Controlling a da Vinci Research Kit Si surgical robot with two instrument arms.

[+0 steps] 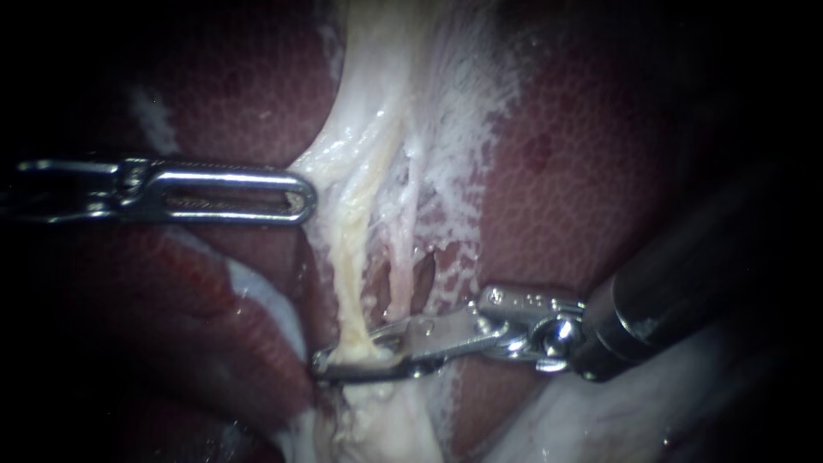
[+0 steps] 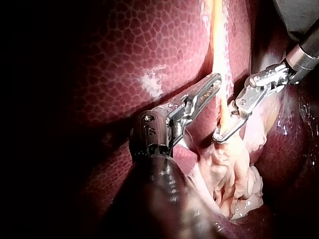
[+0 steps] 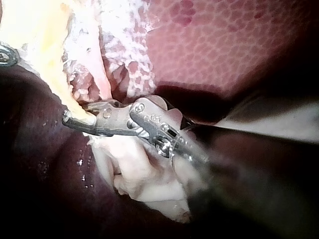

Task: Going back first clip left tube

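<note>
Yellowish left tube [image 1: 350,257]: being stretched down the pale tissue [image 1: 446,129] between the lobes of the liver [image 1: 583,171], its lower end being straddled by metal jaws.
Right instrument [image 1: 360,356]: being held with jaws slightly parted around the left tube, a dark gap showing between them.
Left instrument [image 1: 302,199]: being held level, jaws closed on the edge of the pale tissue, pulling it to the left.
Clip: cannot be told apart from the jaws.
</note>
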